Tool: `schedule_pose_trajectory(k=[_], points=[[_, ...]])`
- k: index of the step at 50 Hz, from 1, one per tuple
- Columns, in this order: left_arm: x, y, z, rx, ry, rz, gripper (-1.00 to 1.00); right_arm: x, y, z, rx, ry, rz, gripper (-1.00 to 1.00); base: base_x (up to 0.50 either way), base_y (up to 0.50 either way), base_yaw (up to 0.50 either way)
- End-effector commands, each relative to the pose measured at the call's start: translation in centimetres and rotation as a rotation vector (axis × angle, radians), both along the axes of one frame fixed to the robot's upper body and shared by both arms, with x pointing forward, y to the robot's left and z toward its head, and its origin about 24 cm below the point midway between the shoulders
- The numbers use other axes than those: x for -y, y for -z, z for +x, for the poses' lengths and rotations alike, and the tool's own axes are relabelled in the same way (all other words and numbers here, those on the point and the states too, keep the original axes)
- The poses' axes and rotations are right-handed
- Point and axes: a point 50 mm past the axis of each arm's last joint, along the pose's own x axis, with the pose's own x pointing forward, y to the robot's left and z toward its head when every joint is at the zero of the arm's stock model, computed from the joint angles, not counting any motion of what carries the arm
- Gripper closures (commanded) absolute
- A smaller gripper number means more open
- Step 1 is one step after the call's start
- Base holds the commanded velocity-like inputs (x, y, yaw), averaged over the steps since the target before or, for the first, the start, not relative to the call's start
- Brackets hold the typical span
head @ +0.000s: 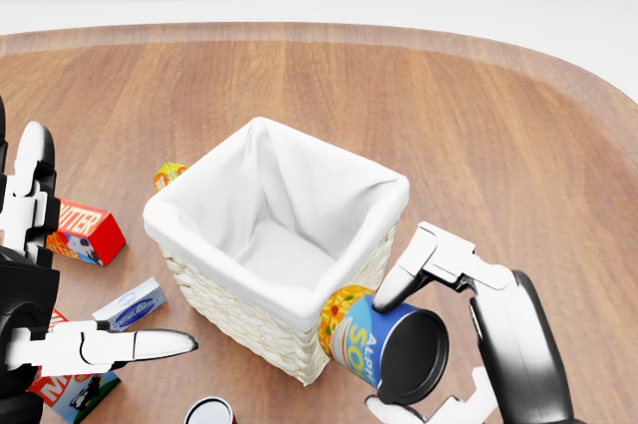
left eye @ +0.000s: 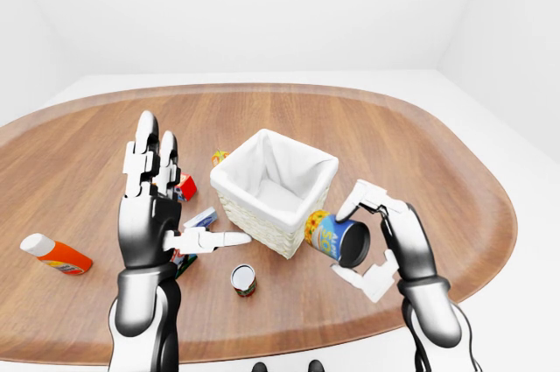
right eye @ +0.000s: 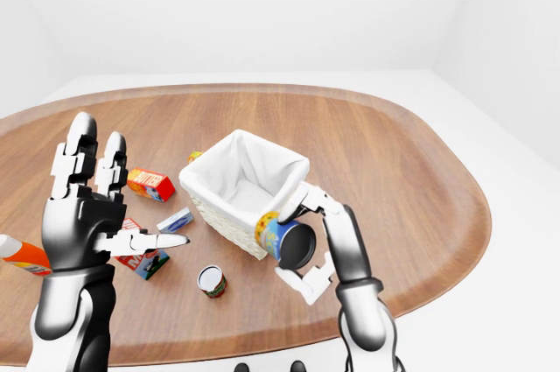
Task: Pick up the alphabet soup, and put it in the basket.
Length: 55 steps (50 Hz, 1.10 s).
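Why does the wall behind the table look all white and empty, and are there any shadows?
It is a computer-made scene, lit evenly: in the left-eye view the walls are plain white and nothing is blurred. In the head view the basket shows soft grey shading inside its cloth lining, and the alphabet soup in the right robot hand has a dark end, with no glare.

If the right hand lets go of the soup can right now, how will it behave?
The alphabet soup lies on its side in the right hand, beside the basket, not over it. It would probably drop to the table and roll. It looks rigid, likely smooth-sided.
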Motion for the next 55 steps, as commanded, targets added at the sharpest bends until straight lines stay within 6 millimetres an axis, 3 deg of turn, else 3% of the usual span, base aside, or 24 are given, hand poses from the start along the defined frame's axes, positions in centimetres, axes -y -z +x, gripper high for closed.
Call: schedule_pose_trajectory(k=[1, 20, 29, 55], points=[[0.0, 0.0, 0.0, 0.001, 0.001, -0.001, -1.0, -0.2, -2.0, -0.7, 0.095, -0.004, 0.034, 1.0, 0.0, 0.0, 0.0], [0.0, -0.1, -0.1, 0.006, 0.0, -0.001, -1.0, -0.4, -3.8, -0.6, 0.205, 0.027, 0.073, 1.0, 0.0, 0.0, 0.0], [0.0, -0.1, 0.0, 0.004, -0.001, 0.001, -1.0, -0.8, -3.7, 1.4, 0.207, 0.019, 0.013, 1.0, 0.0, 0.0, 0.0], [0.1, 0.1, 0.1, -0.006, 0.002, 0.003, -1.0, -2.5, -5.9, 4.8, 0.289, -0.023, -0.099, 1.0, 0.0, 0.0, 0.0]])
